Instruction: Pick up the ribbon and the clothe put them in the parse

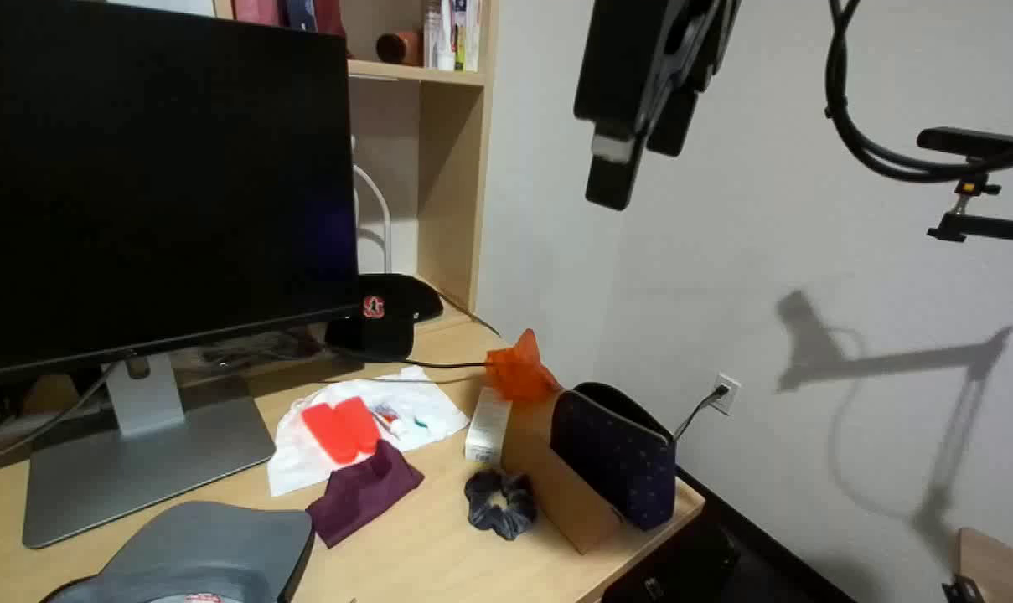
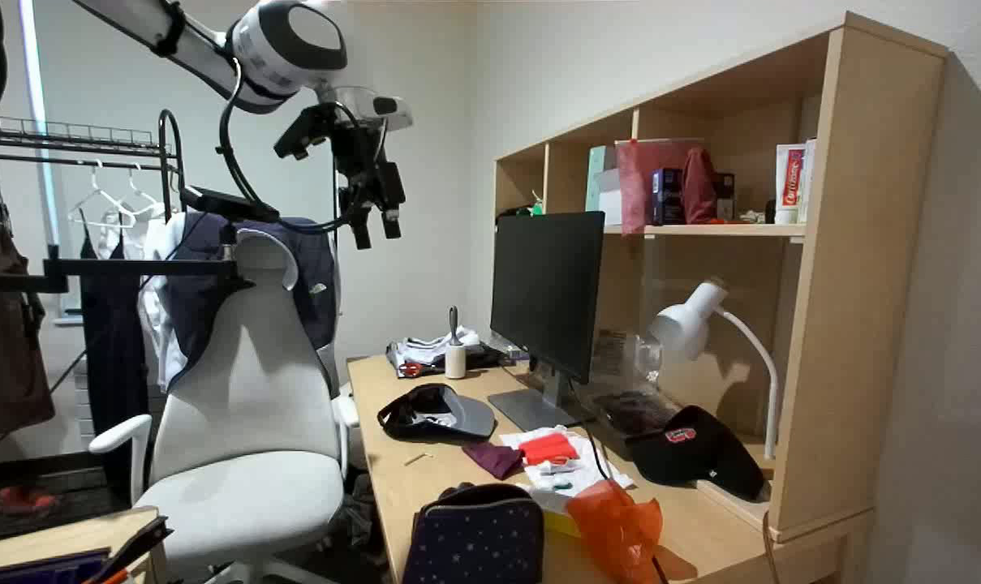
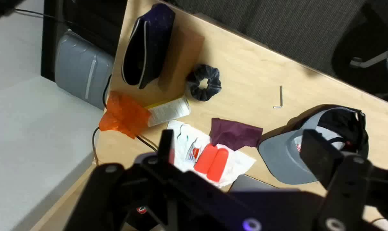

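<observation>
In an exterior view we see the gripper high above the worktop, well apart from it. We find the ribbon, a dark grey gathered ring, lying at the right, just left of a brown block. On the block's other side stands the navy purse, its mouth gaping. Left of the ribbon lies the maroon cloth, between a grey cap and a white sheet that bears a red packet.

In an exterior view with a pale chair at the left, we see the gripper hanging high, its jaws apart. The starry purse stands near us, an orange wrap to its right, the cloth farther off. Something dark peeks over the purse; we cannot tell whether it is the ribbon.

In the wrist view we look down past fingers spread wide, the cloth and red packet visible between them. We see the ribbon near a white-and-yellow box. One edge of the cloth overlaps the white sheet. To the right lies an L-shaped metal key.
</observation>
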### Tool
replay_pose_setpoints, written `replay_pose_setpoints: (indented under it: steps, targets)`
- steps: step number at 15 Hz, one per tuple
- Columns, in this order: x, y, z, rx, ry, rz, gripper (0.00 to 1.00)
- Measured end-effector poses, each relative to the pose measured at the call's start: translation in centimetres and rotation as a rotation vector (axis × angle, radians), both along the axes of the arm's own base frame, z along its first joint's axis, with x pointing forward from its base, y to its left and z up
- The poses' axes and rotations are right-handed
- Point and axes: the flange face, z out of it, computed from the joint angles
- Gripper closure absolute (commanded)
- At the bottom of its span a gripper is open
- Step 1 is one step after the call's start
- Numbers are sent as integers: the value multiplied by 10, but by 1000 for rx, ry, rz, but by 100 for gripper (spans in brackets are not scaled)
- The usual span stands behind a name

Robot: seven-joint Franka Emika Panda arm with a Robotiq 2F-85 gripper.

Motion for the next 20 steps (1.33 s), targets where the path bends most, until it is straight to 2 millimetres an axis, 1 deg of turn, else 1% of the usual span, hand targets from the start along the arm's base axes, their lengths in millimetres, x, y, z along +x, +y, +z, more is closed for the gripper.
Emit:
replay_pose_setpoints:
  steps: [4, 7, 9, 11, 14, 16, 18, 20]
  targets:
    - [0, 0, 0, 1, 0, -1, 0]
    - [3, -2, -3, 4, 6, -20, 0]
    - [8, -7, -8, 8, 16, -31, 0]
    - [20, -20, -16, 20, 31, -52, 0]
    - [45, -42, -36, 56, 35, -86, 0]
    - [64, -55, -56, 91, 38, -90, 0]
    - [81, -62, -79, 130, 55, -79, 0]
    - [94, -63, -103, 187, 92, -69, 0]
